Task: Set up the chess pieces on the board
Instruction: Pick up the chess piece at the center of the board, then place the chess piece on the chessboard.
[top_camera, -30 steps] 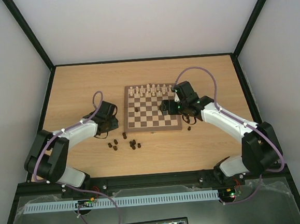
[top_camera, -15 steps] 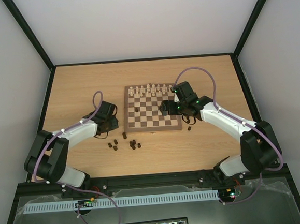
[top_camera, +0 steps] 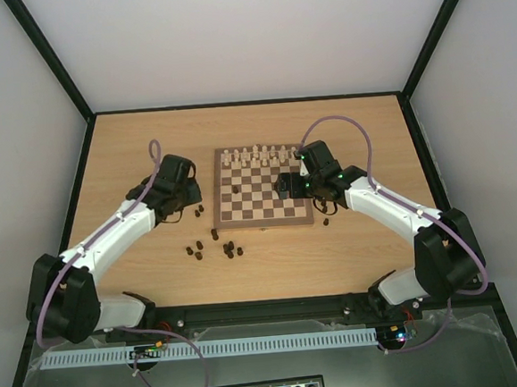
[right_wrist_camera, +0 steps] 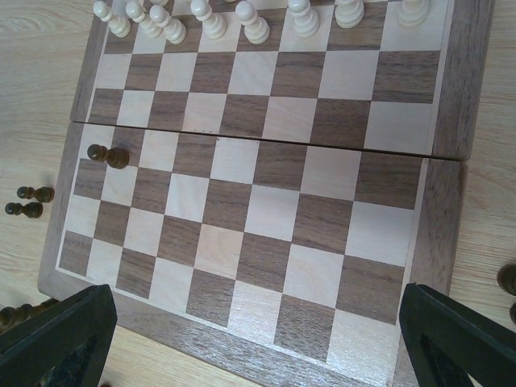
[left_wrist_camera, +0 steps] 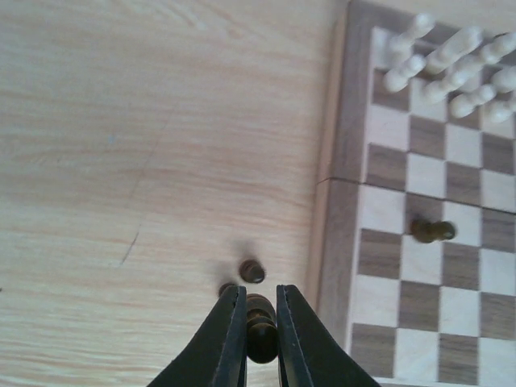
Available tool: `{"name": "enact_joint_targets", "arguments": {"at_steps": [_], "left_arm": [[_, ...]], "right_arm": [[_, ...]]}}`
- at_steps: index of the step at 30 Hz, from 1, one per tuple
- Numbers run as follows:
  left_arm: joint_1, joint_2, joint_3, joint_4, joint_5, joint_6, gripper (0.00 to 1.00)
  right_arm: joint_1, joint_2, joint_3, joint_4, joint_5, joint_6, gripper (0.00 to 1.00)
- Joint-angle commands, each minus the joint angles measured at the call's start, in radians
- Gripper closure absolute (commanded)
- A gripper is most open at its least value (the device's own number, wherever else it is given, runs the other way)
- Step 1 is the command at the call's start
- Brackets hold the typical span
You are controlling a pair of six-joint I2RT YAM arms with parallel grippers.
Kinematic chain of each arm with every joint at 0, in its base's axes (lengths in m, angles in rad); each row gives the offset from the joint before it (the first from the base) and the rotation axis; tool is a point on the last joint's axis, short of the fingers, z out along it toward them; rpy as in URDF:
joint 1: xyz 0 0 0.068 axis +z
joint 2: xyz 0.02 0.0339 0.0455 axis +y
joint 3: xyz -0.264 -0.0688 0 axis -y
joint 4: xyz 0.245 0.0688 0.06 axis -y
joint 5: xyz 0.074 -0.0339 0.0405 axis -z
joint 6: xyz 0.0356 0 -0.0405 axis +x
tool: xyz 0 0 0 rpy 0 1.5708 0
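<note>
- since the left hand (left_wrist_camera: 259,300) is clamped on a dark chess piece (left_wrist_camera: 260,329) over the desk (left_wrist_camera: 121,121), just beside the board (left_wrist_camera: 332,201) — carry it high across the border.
- lower it upright onto a home-row square, then let go.
- right hand (top_camera: 286,186) gapes wide, empty, above the board.

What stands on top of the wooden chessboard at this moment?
Pale chessmen fill the board's far rows; one dark piece stands upright near the left edge. Other visible squares are bare. The open right gripper covers some right-hand squares from overhead.
</note>
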Motion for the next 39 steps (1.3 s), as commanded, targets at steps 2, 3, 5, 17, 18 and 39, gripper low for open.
{"name": "enact_joint_targets", "arguments": {"at_steps": [2,3,5,17,18,39], "left_arm": [[-0.030,0.065,0.098,-0.042,0.021,0.034,0.93],[-0.036,0.082,0.116,-0.035,0.023,0.035,0.93],[-0.049,0.118,0.150,-0.024,0.034,0.038,0.93],[-0.176,0.272,0.205,0.042,0.070,0.009,0.93],[-0.185,0.277,0.204,0.046,0.070,0.006,0.93],[-0.217,0.336,0.159,0.076,-0.001,-0.008,0.91]], "right_arm": [[0.008,0.007,-0.007,-0.012,-0.003,-0.004,0.03],[0.008,0.007,-0.006,-0.012,-0.003,-0.004,0.03],[0.008,0.008,-0.006,-0.013,-0.001,-0.004,0.03],[0.008,0.011,-0.006,-0.020,0.011,-0.004,0.03],[0.008,0.011,-0.006,-0.020,0.011,-0.004,0.03],[0.008,0.015,-0.011,-0.011,-0.005,-0.004,0.03]]}}
